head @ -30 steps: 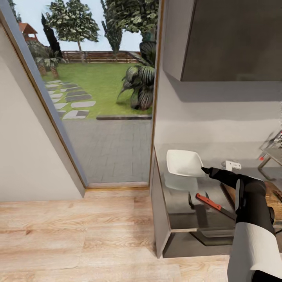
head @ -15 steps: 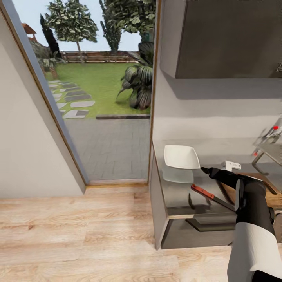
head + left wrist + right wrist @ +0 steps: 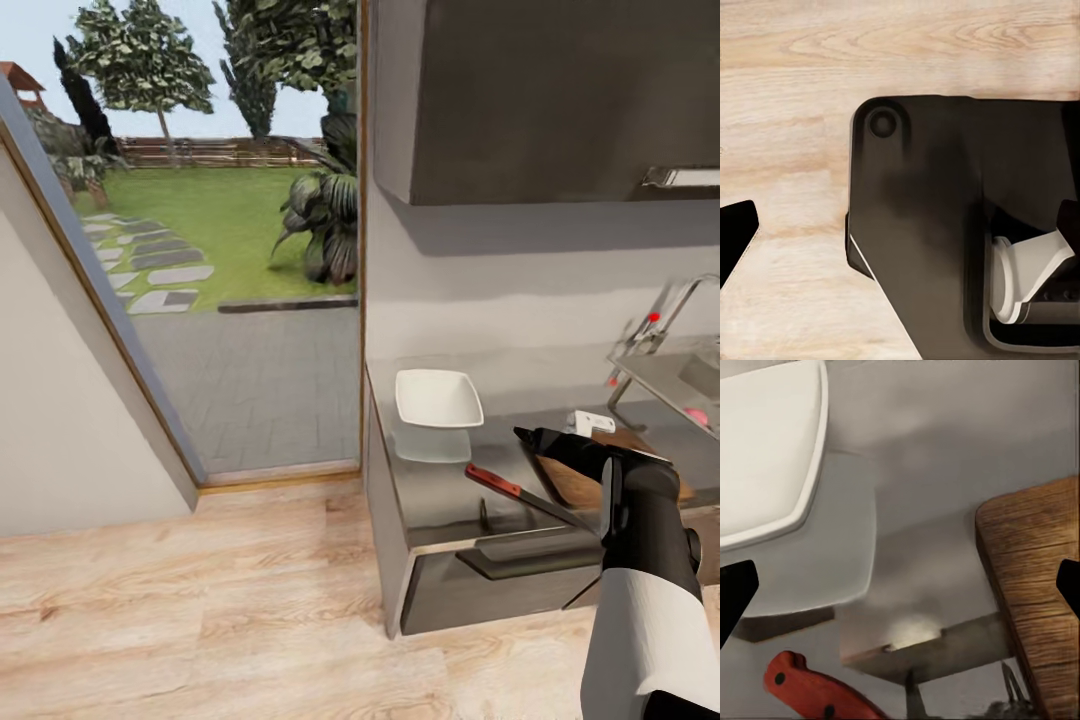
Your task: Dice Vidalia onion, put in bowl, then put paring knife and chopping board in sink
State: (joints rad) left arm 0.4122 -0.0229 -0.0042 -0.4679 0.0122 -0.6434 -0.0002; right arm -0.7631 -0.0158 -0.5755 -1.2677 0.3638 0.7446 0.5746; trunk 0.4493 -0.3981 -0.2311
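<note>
Head view has swung rightward since a second ago, bringing the sink (image 3: 668, 372) and a pink spot in it, likely the Vidalia onion (image 3: 697, 414), into sight, so the first pickup looks reachable soon. On the desk (image 3: 440, 495) lie the chopping board (image 3: 578, 478), white bowl (image 3: 437, 398) and paring knife (image 3: 522, 496). The right fingers (image 3: 729, 589) hang spread and empty above them; the left fingers' (image 3: 735, 229) state I cannot tell.
</note>
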